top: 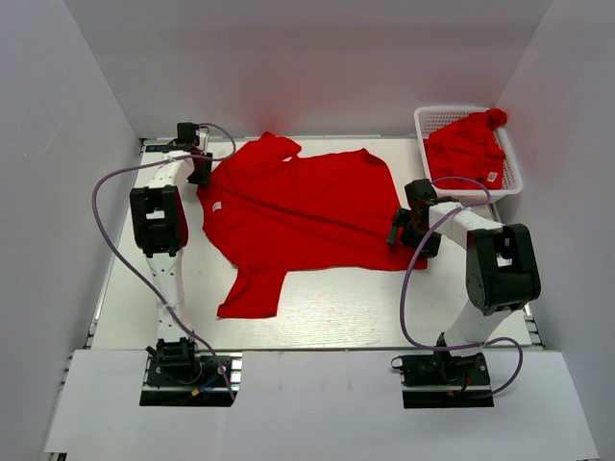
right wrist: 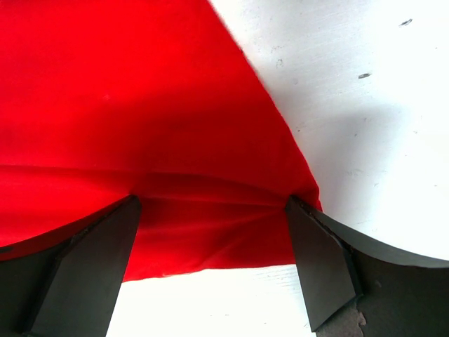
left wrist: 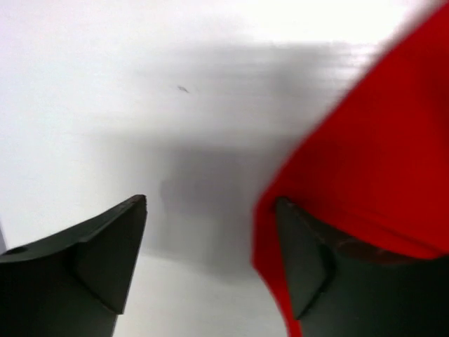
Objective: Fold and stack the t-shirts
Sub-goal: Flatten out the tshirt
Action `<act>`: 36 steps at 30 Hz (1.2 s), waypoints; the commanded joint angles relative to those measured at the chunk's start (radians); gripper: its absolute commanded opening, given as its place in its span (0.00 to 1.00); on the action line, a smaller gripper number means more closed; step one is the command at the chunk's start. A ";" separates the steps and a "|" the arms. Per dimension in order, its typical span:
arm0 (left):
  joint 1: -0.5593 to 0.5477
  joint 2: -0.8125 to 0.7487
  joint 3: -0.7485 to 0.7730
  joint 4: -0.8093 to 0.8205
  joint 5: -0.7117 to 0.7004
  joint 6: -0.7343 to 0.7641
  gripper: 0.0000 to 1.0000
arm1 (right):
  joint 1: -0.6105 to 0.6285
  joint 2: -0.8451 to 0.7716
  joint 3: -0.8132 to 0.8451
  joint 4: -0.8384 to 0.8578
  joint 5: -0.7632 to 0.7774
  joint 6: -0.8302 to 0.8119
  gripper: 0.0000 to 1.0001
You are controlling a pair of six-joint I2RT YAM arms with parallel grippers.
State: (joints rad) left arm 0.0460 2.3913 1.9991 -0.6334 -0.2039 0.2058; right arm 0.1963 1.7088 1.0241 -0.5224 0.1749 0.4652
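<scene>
Right, one bright red short-sleeved cloth t-shirt (top: pixel 307 206) lies spread flat on the white bench (top: pixel 327 307). Its collar end is toward the left arm and its hem toward the right arm. One sleeve points to the near edge, the other to the far wall. A small white label (top: pixel 217 206) shows near the collar.

Left claw (top: pixel 202 171) sits at the far-left corner of the spread shirt, beside the far sleeve. In the left wrist view its dark fingers (left wrist: pixel 105 246) stand apart with bare bench in the gap, nothing held (the red cloth edge lies against one finger; whether it rests on it I cannot tell).

Right claw (top: pixel 411 238) is down at the hem, toward its near corner. In the right wrist view its jaws gape wide and straddle the corner of the red cloth, which is puckered between them but not pinched.

Second red cloth t-shirt (top: pixel 466 144) is crumpled inside the white plastic lattice basket (top: pixel 447 115) at the far-right corner of the bench. It spills over the far rim, and a second white label (top: pixel 493 177) faces up. Basket and spread shirt lie apart. Lilac-grey cables (top: pixel 96 206) loop off both arms.
</scene>
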 commanded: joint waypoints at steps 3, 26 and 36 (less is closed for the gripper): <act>0.037 -0.037 0.115 -0.035 0.000 -0.020 1.00 | -0.015 0.002 -0.002 -0.045 0.025 -0.023 0.90; -0.113 -0.604 -0.587 0.018 0.630 -0.414 1.00 | 0.014 -0.232 0.047 0.004 -0.164 -0.200 0.90; -0.186 -0.707 -0.882 0.182 0.630 -0.450 1.00 | 0.017 -0.184 -0.022 0.088 -0.155 -0.169 0.90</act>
State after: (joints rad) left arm -0.1524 1.7607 1.1522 -0.5629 0.4007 -0.2226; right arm 0.2134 1.5005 1.0130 -0.4904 0.0227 0.2855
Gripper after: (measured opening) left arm 0.997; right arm 0.904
